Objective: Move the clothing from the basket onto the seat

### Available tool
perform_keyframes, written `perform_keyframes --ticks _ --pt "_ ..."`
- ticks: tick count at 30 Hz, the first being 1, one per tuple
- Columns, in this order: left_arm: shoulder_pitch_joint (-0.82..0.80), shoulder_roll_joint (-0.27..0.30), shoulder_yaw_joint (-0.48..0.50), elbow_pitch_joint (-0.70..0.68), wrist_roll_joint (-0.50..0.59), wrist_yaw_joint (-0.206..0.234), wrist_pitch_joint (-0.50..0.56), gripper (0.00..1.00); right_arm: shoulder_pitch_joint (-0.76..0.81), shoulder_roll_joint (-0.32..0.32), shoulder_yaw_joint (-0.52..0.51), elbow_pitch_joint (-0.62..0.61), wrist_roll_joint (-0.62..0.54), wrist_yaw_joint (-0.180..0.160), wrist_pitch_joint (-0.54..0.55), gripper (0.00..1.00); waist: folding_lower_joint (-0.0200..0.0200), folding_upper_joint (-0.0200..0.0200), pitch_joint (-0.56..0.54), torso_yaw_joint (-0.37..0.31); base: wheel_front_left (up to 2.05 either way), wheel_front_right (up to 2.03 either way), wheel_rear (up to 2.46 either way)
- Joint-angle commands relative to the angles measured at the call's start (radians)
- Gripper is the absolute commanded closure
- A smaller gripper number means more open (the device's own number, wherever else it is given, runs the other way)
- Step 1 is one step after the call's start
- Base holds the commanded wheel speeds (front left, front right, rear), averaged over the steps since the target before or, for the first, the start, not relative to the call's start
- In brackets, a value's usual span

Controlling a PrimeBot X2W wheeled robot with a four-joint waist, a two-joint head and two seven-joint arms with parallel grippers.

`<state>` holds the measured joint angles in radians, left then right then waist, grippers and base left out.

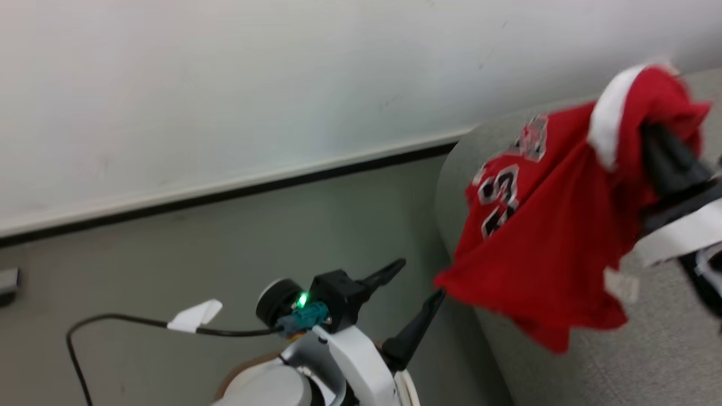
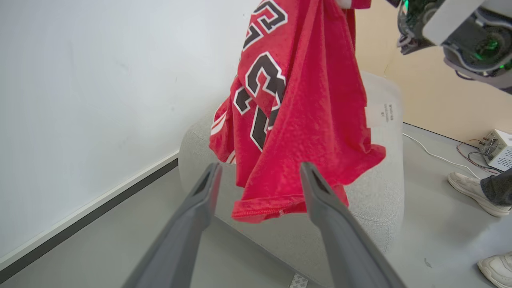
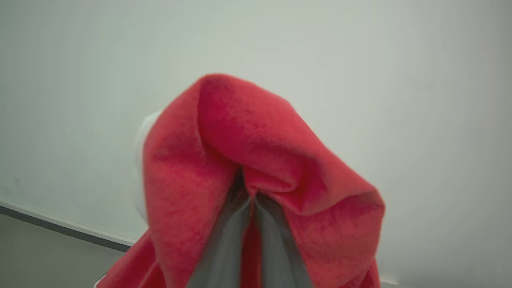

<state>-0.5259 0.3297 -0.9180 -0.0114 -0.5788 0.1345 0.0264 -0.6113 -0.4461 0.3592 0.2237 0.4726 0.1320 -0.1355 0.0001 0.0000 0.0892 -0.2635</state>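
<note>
One bright red sports jersey (image 1: 541, 225) with black-and-white numbers is up in the air, and it hangs from the right hand (image 3: 252, 198). That hand's two long dark fingers are pressed tight together, with a fold of red cloth bunched over and around them. It is a firm pinch near the white-trimmed top edge.

The jersey drapes down from there over the rounded edge of the one large light-grey fabric seat (image 2: 372, 208). I can't tell whether the hem touches the cushion. One small white tag (image 2: 382, 114) dangles off the side of the cloth.

Down low is the left hand (image 1: 420, 279), its two fingers spread as wide as they go and holding nothing. In the head view one fingertip sits just beside the lower corner of the jersey. From the left wrist view the hem hangs between the two fingers, just beyond their tips.

Behind all this are a white wall and a grey floor (image 1: 225, 254). Off to the side, a person's two white shoes (image 2: 472, 188) stand on the floor near one small pale box (image 2: 500, 148) with wires.
</note>
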Motion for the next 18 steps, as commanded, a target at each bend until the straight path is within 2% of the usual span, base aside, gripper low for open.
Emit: perform_keyframes --ticks 1,8,14,18 --pt "-0.022 0.007 0.005 -0.008 0.011 -0.005 0.002 0.0 -0.033 -0.011 -0.033 -0.007 -0.009 -0.003 0.01 1.0 -0.0001 0.0 0.08 0.047 0.0 0.0 0.0" --pt "-0.122 0.011 0.028 -0.058 0.03 -0.04 -0.012 0.0 -0.209 -0.058 -0.268 0.009 -0.038 -0.003 0.1 1.0 -0.0001 0.0 0.275 0.126 0.0 0.0 0.0" --pt "-0.169 0.027 0.035 -0.089 0.049 -0.065 -0.025 0.0 -0.352 -0.095 -0.469 0.045 -0.157 -0.003 0.184 1.0 -0.0001 0.0 0.394 0.178 0.0 0.0 0.0" --pt "-0.191 0.036 0.038 -0.104 0.053 -0.077 -0.034 0.0 -0.396 -0.107 -0.589 0.09 -0.233 -0.003 0.229 1.0 -0.0001 0.0 0.439 0.195 0.0 0.0 0.0"
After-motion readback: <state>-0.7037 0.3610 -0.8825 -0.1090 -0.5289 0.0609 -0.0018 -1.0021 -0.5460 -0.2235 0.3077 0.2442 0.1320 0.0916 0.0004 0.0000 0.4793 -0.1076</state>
